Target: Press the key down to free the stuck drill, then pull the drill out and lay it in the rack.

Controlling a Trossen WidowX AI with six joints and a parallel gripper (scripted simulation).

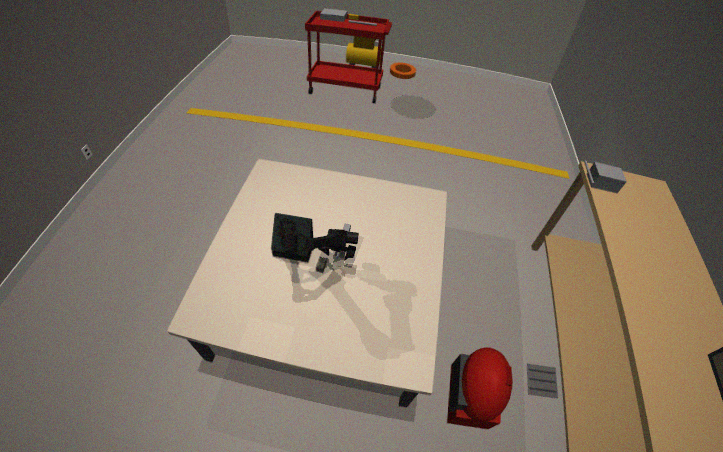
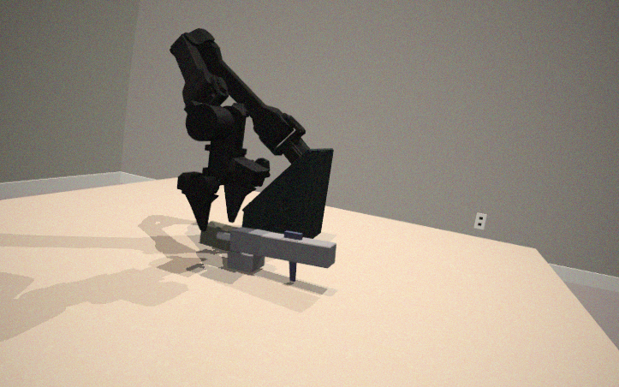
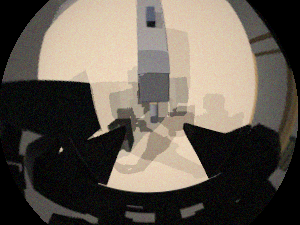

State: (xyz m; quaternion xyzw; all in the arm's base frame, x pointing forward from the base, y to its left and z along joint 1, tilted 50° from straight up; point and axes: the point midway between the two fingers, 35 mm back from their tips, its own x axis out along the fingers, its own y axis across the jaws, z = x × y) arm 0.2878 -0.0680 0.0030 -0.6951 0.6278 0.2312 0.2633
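A long grey holder (image 2: 278, 246) (image 3: 152, 40) stands above the table on a grey foot (image 2: 245, 262). The blue key (image 2: 293, 235) (image 3: 150, 16) passes through it, its head close to the top face and its stem showing below. The drill's silver end (image 2: 223, 235) (image 3: 154, 113) sticks out of the holder; the rest is hidden inside. The small dark rack (image 1: 322, 263) (image 2: 210, 240) (image 3: 128, 138) stands near that end, partly behind a finger in the wrist view. My gripper (image 2: 217, 224) (image 3: 154, 127) is open and empty, pointing down, with the drill's end between its fingertips in the wrist view, the tips above it.
The black arm base (image 1: 292, 236) (image 2: 292, 197) stands close to the holder on the pale table (image 1: 308, 336). Beyond the table are a red cart (image 1: 347, 25), a red rounded object (image 1: 486, 381) and a wooden bench (image 1: 656, 269).
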